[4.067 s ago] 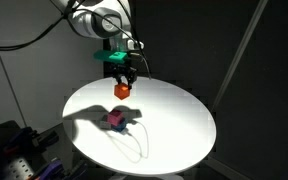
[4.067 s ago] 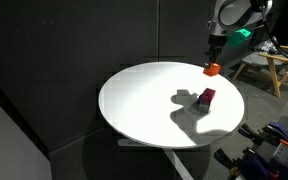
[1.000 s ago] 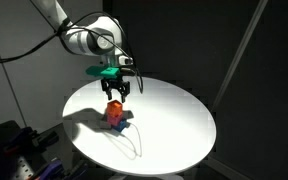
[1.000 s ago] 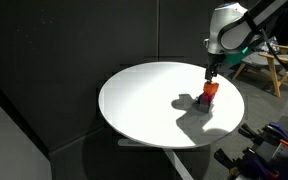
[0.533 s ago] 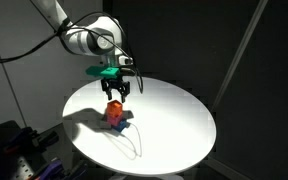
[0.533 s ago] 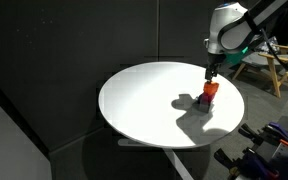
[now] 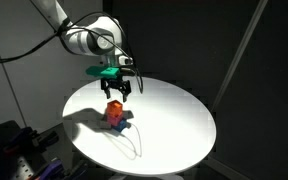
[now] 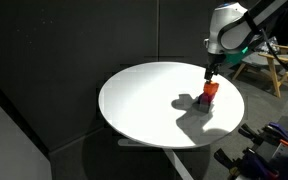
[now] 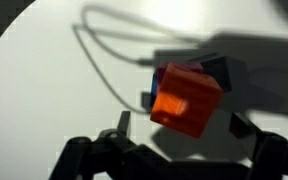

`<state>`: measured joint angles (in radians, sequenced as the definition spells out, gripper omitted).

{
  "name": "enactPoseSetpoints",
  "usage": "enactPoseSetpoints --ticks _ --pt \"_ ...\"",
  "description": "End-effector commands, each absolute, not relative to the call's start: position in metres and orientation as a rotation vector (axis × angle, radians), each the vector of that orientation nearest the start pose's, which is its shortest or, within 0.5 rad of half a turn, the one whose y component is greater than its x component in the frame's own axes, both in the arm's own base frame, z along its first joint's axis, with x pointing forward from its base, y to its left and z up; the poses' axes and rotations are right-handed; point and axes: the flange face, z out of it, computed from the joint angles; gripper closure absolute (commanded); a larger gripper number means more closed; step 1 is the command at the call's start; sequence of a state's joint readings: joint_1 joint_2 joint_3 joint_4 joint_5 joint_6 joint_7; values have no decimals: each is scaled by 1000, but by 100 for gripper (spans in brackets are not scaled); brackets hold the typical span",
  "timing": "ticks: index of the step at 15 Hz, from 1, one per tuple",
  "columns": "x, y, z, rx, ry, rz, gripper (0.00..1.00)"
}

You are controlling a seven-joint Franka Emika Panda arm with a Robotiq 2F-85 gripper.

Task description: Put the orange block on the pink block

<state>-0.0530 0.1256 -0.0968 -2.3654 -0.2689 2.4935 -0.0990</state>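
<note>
- One round white table (image 7: pixel 179 115) — the landmark here.
- One orange block (image 7: pixel 114 106) — topmost of the stack on the table.
- One pink block (image 7: pixel 115 118), on the blue and grey blocks under the orange block.
- One robot arm (image 7: pixel 84 40) above the table.
- One wooden armchair (image 8: pixel 276 62) beyond the table's edge.

The orange block (image 7: pixel 114 107), a small bright cube, is seen seated on top of the pink block (image 7: pixel 115 121), a magenta cube of like size, in both exterior views. The pair is stacked on the blue and grey blocks. In the wrist view the orange cube is seen turned slightly askew.
</note>
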Motion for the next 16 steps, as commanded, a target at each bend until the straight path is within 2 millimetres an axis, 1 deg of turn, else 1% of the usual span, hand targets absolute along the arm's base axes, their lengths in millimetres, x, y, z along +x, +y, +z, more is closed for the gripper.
enactPoseSetpoints --ticks 1,5,9,12,16 --pt "499 -76 293 -3291 -272 -6 0" --pt "491 -72 319 -3284 -256 -71 0" --pt "474 -69 350 -3261 -180 -116 0" --pt "456 -70 369 -3246 -90 -83 0" --pt "430 -72 387 -3233 -38 33 0"
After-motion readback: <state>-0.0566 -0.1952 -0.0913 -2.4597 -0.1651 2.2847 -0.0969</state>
